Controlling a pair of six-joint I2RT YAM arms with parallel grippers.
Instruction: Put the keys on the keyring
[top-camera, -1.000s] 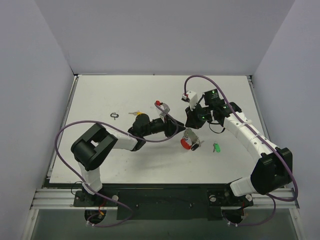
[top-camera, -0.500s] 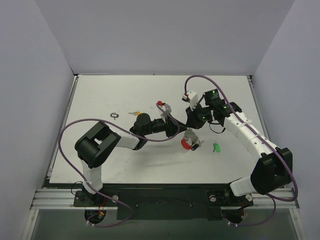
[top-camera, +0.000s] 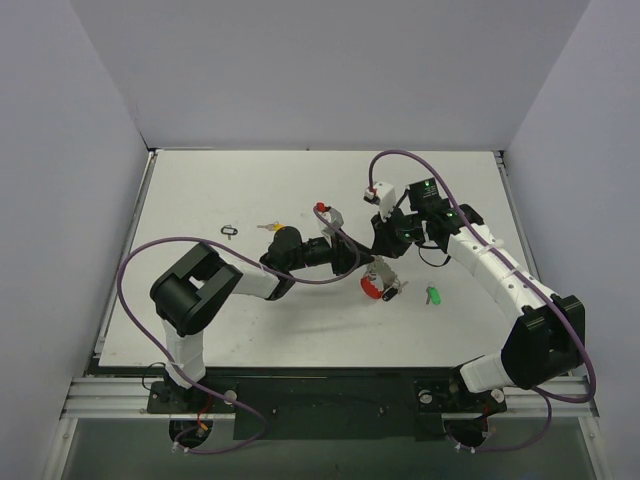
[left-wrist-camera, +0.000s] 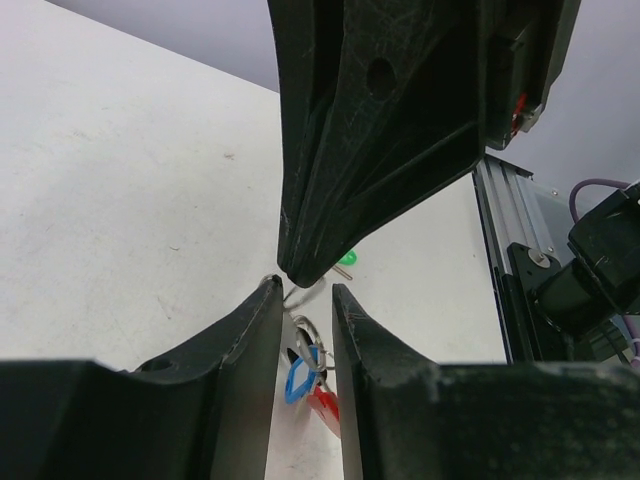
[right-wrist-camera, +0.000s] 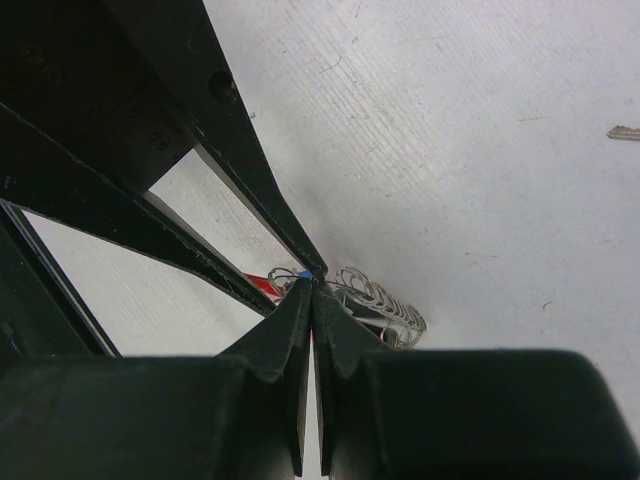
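Observation:
The keyring (top-camera: 378, 285), a silver coil with a red piece, is at the table's middle. My right gripper (top-camera: 382, 258) is shut with its tip on the ring's wire; in the right wrist view (right-wrist-camera: 313, 280) the coil (right-wrist-camera: 385, 300) lies just beyond it. My left gripper (top-camera: 352, 260) faces it from the left. Its jaws (left-wrist-camera: 303, 288) stand a narrow gap apart, and through the gap show a ring, a blue key (left-wrist-camera: 298, 380) and the red piece (left-wrist-camera: 325, 405). A green key (top-camera: 433, 295) lies to the right, and a yellow key (top-camera: 268, 226) to the left.
A small black loop (top-camera: 230, 231) lies left of the yellow key. The right gripper's fingers (left-wrist-camera: 380, 150) fill the upper left wrist view, close to my left fingertips. A purple cable arches over each arm.
The left arm has shifted slightly right, bringing its gripper a little closer to the right gripper. The keyring and loose keys have not moved.

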